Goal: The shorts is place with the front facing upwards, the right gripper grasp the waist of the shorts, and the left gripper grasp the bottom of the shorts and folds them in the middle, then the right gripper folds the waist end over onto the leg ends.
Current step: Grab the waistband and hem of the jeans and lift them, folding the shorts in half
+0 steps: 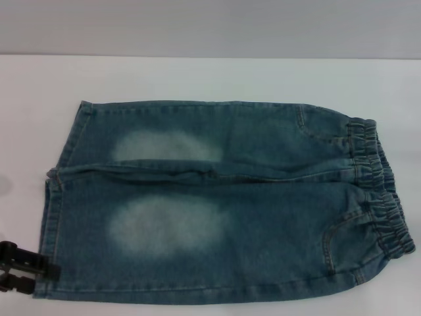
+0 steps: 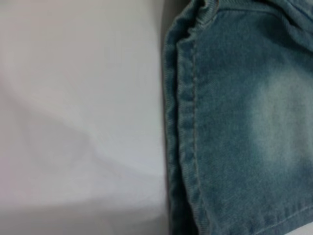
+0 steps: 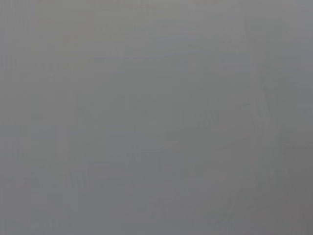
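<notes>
Denim shorts (image 1: 217, 204) lie flat on the white table (image 1: 197, 76), waist (image 1: 381, 191) to our right, hems (image 1: 56, 197) to our left. Our left gripper (image 1: 20, 266) sits at the near hem corner; it is open. Right gripper unseen.

Left gripper (image 1: 20, 266) low at near-left corner, only black jaw parts visible; right arm unseen.
</notes>
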You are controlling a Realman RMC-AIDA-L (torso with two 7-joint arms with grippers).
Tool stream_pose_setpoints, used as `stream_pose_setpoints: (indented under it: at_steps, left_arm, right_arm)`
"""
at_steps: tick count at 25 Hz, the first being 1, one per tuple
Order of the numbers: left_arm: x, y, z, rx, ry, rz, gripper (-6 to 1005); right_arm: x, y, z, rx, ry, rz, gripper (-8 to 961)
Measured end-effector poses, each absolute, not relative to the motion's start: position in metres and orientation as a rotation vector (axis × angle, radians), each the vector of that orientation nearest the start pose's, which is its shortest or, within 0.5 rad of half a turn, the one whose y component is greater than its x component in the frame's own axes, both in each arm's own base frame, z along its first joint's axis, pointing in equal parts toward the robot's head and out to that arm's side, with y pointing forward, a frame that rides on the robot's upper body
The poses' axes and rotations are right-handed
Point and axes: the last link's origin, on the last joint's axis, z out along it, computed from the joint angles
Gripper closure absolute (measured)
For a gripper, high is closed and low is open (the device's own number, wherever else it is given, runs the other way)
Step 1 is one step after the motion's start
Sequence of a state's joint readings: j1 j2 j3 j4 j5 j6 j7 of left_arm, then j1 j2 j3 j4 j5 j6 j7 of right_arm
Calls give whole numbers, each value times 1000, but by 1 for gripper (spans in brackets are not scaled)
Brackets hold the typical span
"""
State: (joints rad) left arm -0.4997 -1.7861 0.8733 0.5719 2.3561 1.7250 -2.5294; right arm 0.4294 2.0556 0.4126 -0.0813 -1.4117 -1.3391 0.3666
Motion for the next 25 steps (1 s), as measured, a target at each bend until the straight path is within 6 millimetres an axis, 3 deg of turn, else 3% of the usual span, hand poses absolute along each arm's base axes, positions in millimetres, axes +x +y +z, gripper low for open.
stream_pose_setpoints:
  at_steps: [11,18,25]
  left_arm:
    - [-340,286,65,2210,2211,-97,322]
    - [-334,295,69,2234,2205,17,327]
    - [-332,293,69,2240,2165,23,332]
  right_arm:
    - [393,301,92,-1061,589,760,232]
    - [394,300,92,-1060,590,759,233]
    - [395,299,92,-1058,592,756,233]
